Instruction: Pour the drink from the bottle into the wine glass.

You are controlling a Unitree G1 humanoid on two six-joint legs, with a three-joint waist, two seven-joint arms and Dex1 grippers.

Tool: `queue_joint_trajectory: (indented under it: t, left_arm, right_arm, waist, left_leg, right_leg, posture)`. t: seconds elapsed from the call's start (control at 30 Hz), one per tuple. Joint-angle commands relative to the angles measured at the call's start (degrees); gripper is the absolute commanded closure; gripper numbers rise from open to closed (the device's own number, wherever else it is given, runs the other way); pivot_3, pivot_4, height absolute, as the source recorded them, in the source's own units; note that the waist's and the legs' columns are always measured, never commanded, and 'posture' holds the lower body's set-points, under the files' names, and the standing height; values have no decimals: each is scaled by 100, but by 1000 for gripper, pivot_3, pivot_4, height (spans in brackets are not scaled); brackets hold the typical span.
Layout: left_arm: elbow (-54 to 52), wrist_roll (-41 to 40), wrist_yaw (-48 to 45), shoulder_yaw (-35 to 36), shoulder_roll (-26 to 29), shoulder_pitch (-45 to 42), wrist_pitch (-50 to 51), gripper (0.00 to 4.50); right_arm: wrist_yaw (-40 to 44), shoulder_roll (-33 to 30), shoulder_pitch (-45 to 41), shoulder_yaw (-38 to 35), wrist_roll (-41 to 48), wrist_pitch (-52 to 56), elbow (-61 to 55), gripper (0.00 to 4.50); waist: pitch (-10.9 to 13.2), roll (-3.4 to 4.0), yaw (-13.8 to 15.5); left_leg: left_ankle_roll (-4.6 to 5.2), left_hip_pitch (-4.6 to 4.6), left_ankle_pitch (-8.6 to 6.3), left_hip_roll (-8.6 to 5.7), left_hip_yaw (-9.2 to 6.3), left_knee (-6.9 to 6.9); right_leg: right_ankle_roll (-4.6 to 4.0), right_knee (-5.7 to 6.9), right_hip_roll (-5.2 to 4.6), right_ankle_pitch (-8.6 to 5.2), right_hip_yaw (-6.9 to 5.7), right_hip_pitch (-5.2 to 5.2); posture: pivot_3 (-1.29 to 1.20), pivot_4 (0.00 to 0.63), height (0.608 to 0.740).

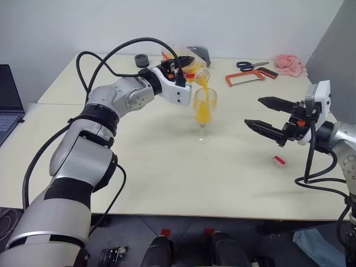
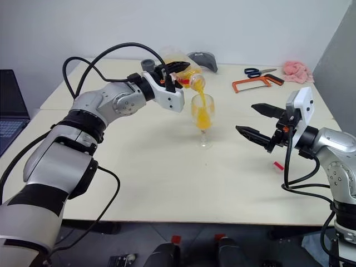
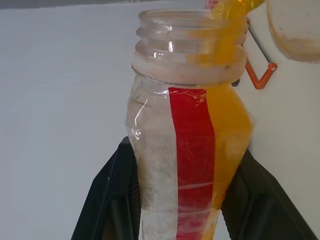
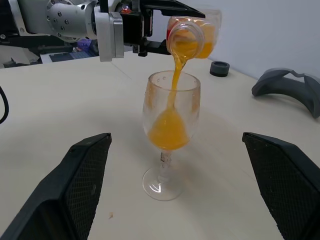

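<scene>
My left gripper [image 1: 188,65] is shut on the clear bottle [image 1: 193,70], which is uncapped and tipped mouth-down over the wine glass [image 1: 203,111]. In the left wrist view the bottle [image 3: 190,140] shows its red label strip between my two black fingers. A thin stream of the orange drink [image 4: 175,75] runs from the bottle's mouth into the glass bowl, where drink [image 1: 203,114] fills the lower part. The wine glass stands upright on the table [image 1: 167,178]. My right gripper [image 1: 253,111] hangs open to the right of the glass, apart from it, with nothing between its fingers.
An orange-framed hacksaw [image 1: 250,77], blue-handled scissors [image 1: 251,65] and a pink cloth [image 1: 291,64] lie at the back right. A black ring [image 1: 141,60] and a grey object [image 1: 199,54] sit behind the bottle. A small red-and-white piece [image 1: 279,160] lies near my right arm. A laptop [image 1: 10,94] is far left.
</scene>
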Motion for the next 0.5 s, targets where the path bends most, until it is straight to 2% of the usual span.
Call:
queue_joint_trajectory:
  t: [0.03, 0.5]
  left_arm:
    - [-34, 17, 179, 12, 105, -274, -13, 2829]
    - [15, 121, 329, -88, 164, -358, -69, 2829]
  right_arm:
    - [-22, 1, -27, -96, 32, -71, -196, 0]
    - [-54, 28, 9, -89, 41, -54, -220, 0]
  waist:
    - [0, 0, 1]
    - [0, 0, 1]
  left_leg:
    - [0, 0, 0, 0, 0, 1]
    - [0, 0, 0, 0, 0, 1]
  right_leg:
    - [0, 0, 0, 0, 0, 0]
    - [0, 1, -1, 0, 0, 0]
  posture:
    - [0, 150, 740]
    - [0, 150, 740]
